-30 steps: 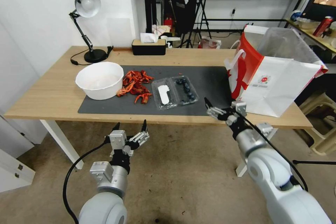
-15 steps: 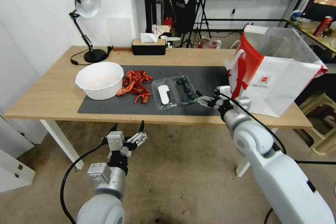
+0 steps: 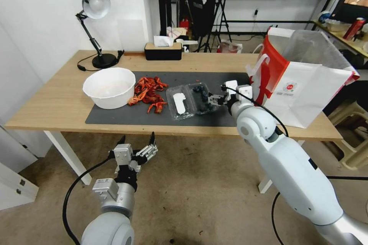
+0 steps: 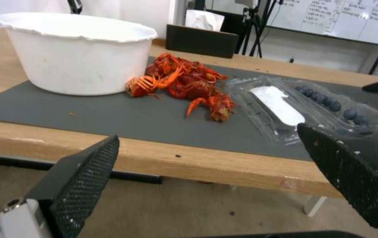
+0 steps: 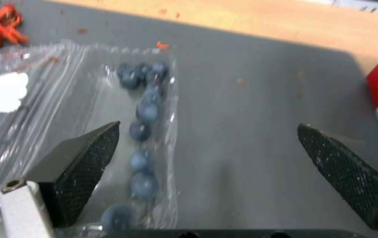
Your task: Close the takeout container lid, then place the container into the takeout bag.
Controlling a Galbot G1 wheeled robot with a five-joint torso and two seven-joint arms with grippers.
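Right gripper (image 3: pixel 213 98) is hovering over the right edge of the container (image 3: pixel 203 98), fingers spread wide, holding nothing. The container is lying open on the grey mat (image 3: pixel 126 116), lid (image 3: pixel 179 103) flat on its left, bag (image 3: pixel 303 92) standing at the right. Left gripper (image 3: pixel 137 142) is idling below the table's near edge, fingers wide.

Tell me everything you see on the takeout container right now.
The takeout container is a clear plastic clamshell, lying open and flat on the dark mat. Its lid, with a white label, lies toward the crayfish; the other half holds blueberries. The open right gripper is at its blueberry side.
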